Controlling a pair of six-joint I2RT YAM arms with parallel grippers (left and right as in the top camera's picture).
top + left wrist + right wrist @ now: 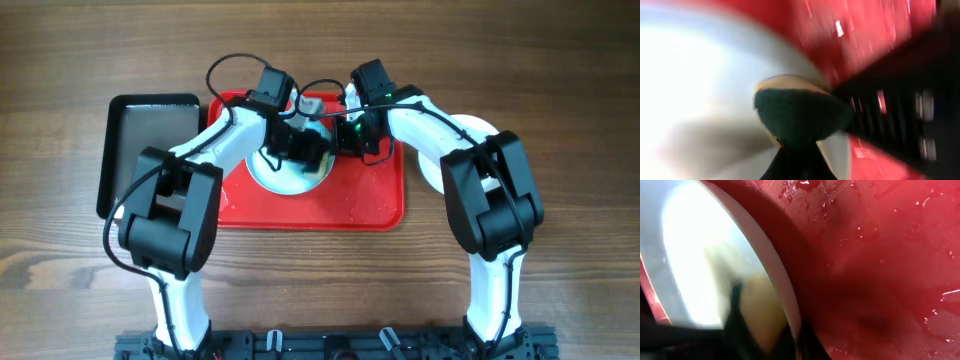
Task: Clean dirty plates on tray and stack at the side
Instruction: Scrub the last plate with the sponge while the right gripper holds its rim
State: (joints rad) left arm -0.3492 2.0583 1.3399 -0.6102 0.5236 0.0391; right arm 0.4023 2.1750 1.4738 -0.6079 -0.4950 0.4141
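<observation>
Item: left gripper (pixel 298 148), jaws pressed together on a sponge (pixel 800 112) with a dark green face and pale yellow backing, which juts just ahead of its fingertips. Directly under the sponge: one pale plate (pixel 272 178), with the sponge touching its inner surface; the left wrist view is blurred. Item: right gripper (pixel 350 132), facing the left one across the plate, jaws closed on the plate's raised rim, which runs straight in between its fingertips; the plate appears tilted up on that side. Beneath and beyond both grippers: red tray (pixel 372 200), its floor beaded with droplets (pixel 860 229). Out past the right gripper, off the tray's far side: side plate (pixel 472 128), pale and partly covered by the arm; how many lie there I cannot tell. Out past the left gripper, just beside the red tray: black tray (pixel 150 130).
</observation>
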